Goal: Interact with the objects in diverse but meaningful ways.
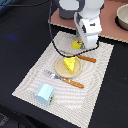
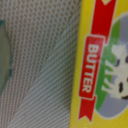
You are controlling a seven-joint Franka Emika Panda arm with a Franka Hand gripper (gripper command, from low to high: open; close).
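A yellow packet (image 1: 76, 44) with a red mark lies on the woven placemat (image 1: 35, 75) at its far side. In the wrist view the packet (image 2: 102, 60) fills much of the picture, showing a red "BUTTER" banner and a cow. My gripper (image 1: 81, 44) hangs low right over it; the white hand hides the fingers, and the wrist view shows just one fingertip at its left edge. A yellow holed cheese wedge (image 1: 70, 64) rests on the round tan plate (image 1: 60, 68). The light blue carton (image 1: 45, 93) lies on its side near the mat's front corner.
An orange-handled fork (image 1: 64, 79) lies in front of the plate and an orange-handled knife (image 1: 86, 58) beyond it. A beige bowl (image 1: 122, 17) stands on a tan board (image 1: 107, 27) at the back, on the exterior view's right. A black cable (image 1: 52, 40) loops down by the arm.
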